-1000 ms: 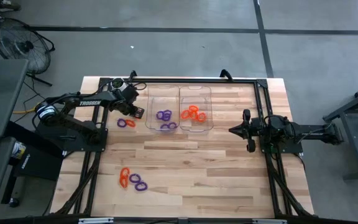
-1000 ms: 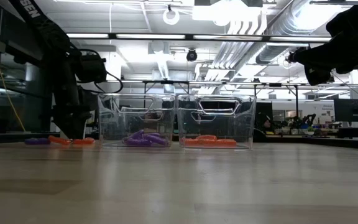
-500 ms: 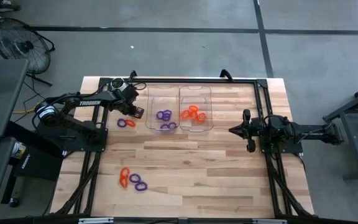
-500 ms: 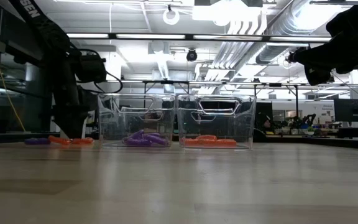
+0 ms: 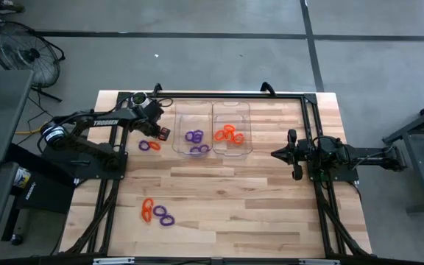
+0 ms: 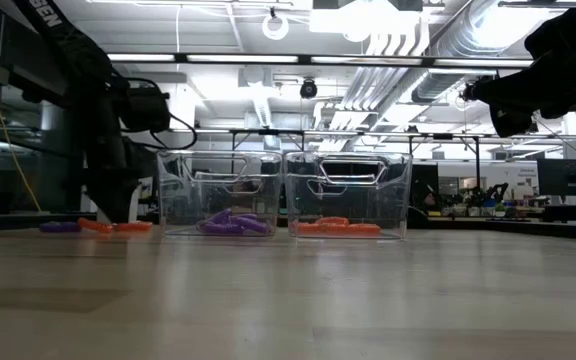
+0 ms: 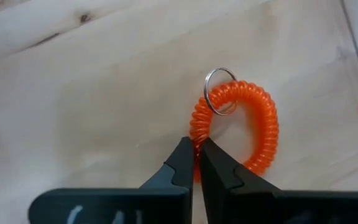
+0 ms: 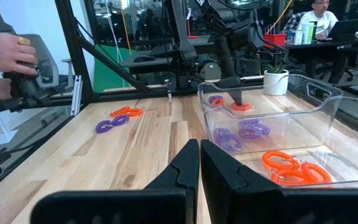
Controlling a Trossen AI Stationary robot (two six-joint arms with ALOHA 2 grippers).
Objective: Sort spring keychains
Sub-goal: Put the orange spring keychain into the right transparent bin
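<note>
the left gripper (image 7: pixel 195 155) has its fingers clamped on an orange spring keychain (image 7: pixel 241 124) lying on the desk (image 5: pixel 234 184) just beside the purple tray (image 5: pixel 192 129). lift straight up, clear the wall, and release over the orange tray (image 5: pixel 231 125). the right gripper (image 8: pixel 199 155) waits with fingers together. the left arm reads "trossen".

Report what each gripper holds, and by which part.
Left gripper pinches an orange spring keychain by its coil, near the metal ring. Right gripper holds nothing.
</note>
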